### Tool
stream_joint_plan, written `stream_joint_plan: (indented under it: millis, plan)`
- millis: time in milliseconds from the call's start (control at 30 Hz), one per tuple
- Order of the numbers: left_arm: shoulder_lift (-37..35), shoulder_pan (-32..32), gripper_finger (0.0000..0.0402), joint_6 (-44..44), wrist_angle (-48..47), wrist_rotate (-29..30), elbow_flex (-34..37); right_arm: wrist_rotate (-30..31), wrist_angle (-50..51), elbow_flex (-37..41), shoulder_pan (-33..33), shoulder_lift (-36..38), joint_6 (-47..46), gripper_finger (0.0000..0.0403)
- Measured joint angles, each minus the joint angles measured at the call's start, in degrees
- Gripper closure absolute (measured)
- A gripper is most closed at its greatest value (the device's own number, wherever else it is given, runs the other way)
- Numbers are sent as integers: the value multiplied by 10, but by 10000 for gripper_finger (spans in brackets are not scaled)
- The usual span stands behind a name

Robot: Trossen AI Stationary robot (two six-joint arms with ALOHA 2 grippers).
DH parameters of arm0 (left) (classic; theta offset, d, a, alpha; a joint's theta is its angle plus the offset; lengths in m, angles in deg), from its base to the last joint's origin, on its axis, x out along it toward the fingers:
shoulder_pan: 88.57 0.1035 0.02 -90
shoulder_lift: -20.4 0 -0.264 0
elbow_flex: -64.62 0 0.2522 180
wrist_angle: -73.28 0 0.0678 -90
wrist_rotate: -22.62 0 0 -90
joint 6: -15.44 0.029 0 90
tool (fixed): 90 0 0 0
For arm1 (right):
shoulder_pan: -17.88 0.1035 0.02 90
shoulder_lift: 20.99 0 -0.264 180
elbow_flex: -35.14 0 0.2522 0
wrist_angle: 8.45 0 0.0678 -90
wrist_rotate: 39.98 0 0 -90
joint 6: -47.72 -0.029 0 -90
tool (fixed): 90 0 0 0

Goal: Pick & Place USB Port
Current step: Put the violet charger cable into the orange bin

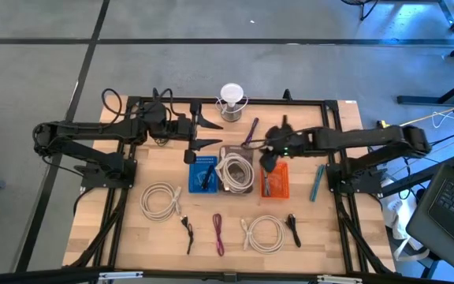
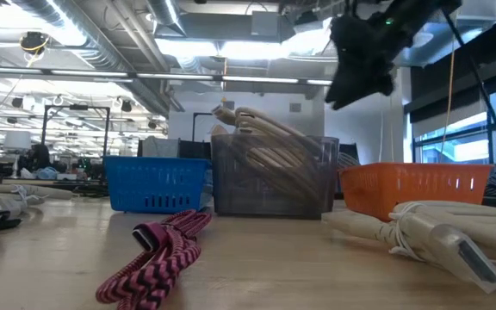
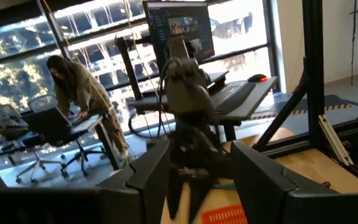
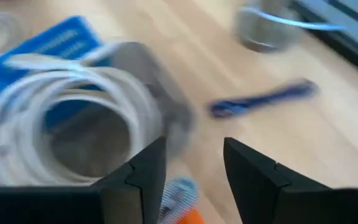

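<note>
R end effector (image 1: 268, 160) open, empty, over orange bin (image 1: 275, 183) edge; I see purple cable (image 1: 251, 131) just beyond, lying diagonal, nearer R arm than L.

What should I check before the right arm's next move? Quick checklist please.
1. Right gripper fingers open, nothing between them: ok.
2. Right gripper above the orange basket's edge nearest the grey bin, clear of both: ok.
3. Grey bin holds a white coiled cable: ok.
4. Left gripper parked behind the blue basket, open, out of the way: ok.
5. Which cable is next: cannot tell.
</note>
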Motion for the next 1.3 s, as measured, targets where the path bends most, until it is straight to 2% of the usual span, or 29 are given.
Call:
stream_joint_plan:
  millis: [133,267,400,633,733,867,1067,1233,1300]
  plan:
    - [0,0,242,0,-2,0,0,66,41,0,-4,24,-43,240]
    - [0,0,242,0,-3,0,0,60,3,0,-46,17,69,240]
    - [0,0,242,-2,-5,0,0,-33,-43,-3,-125,-9,157,240]
    - [0,0,242,-5,-18,0,0,-207,-25,-63,-256,-77,243,240]
    - [0,1,240,-2,-22,0,0,-240,8,-104,-283,-123,280,240]
    - [0,1,243,4,-32,1,0,-234,85,-168,-290,-189,437,240]
    - [0,1,245,10,-45,2,0,-196,168,-242,-289,-279,602,240]
    - [0,1,243,15,-47,2,0,-194,174,-259,-272,-320,714,240]
    - [0,1,242,19,-47,2,0,-176,173,-259,-262,-329,746,240]
